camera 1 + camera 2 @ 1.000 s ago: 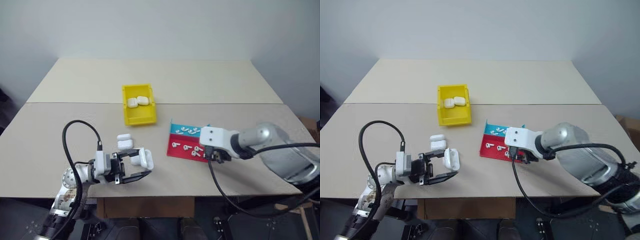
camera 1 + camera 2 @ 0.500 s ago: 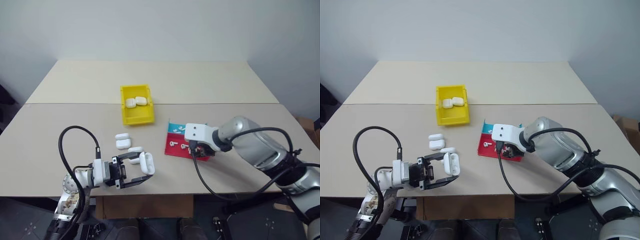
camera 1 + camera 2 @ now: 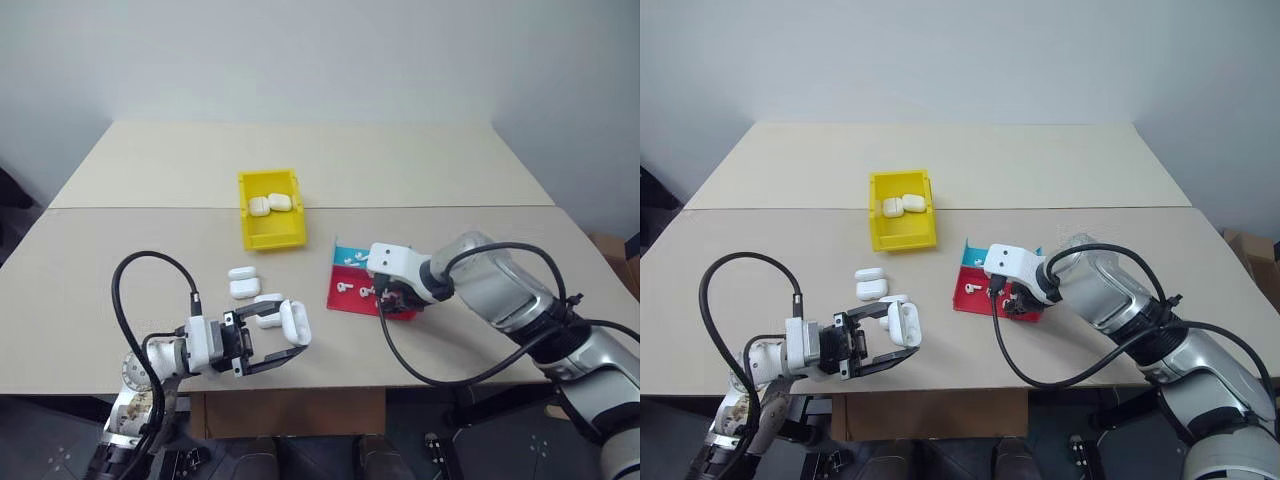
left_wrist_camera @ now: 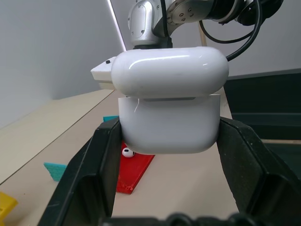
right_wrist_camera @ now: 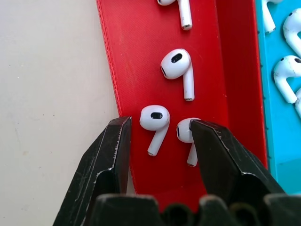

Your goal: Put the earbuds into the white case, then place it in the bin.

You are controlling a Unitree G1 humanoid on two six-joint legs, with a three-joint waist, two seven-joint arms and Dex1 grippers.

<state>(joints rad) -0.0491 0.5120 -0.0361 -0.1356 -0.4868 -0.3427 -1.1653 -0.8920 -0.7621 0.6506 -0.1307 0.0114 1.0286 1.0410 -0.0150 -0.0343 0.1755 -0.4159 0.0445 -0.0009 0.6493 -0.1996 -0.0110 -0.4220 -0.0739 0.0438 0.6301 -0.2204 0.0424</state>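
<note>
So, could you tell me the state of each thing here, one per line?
Left gripper: shut on a white case.
Held case: lid open, off the table.
Right gripper: open, fingers around one earbud in the red tray.
Bin: holds two closed cases.
Loose cases: two lying on the table, apparently open.

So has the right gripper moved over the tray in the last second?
Yes. The right gripper has slid leftward across the red and teal tray, from its right edge to over the red part, straddling an earbud.
</note>
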